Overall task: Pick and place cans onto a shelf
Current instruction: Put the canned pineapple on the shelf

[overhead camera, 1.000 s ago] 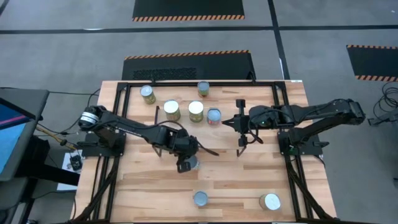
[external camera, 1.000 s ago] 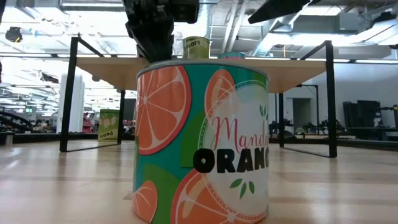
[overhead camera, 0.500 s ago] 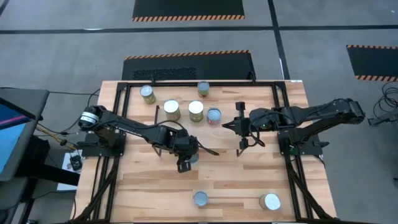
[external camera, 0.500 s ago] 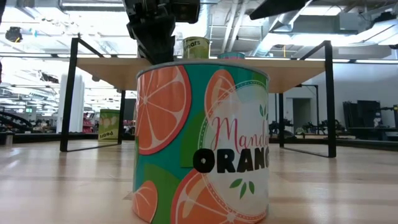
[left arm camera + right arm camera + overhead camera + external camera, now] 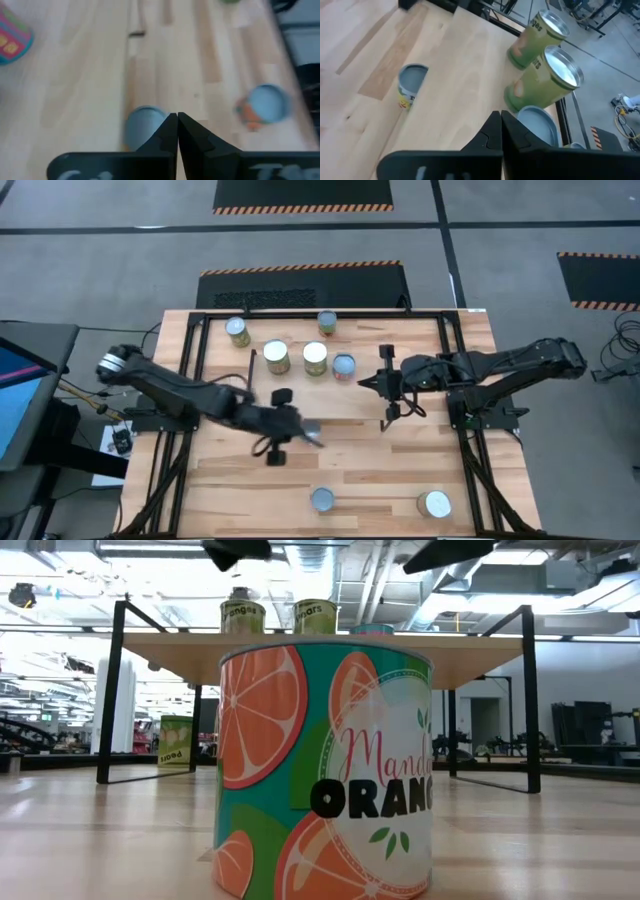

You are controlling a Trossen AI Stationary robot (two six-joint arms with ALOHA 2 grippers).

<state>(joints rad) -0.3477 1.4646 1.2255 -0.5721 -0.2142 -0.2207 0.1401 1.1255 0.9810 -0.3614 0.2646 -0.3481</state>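
Cans and shelf on tabletop (image 5: 440, 470) — two arms over the middle.
Shelf (image 5: 420, 340) along the far edge carries three cans in a row (image 5: 276, 357). On the tabletop: two cans beyond the shelf, one mid-table, two (image 5: 322, 500), (image 5: 434, 504) by the near edge. Left gripper (image 5: 275, 425) — fingers together, holding nothing, just beside the mid-table can. Right gripper (image 5: 386, 383) — fingers together, over the shelf's right part.

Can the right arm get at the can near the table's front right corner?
Probably yes: only bare table lies between the right gripper and that can, but its fingers are shut now.
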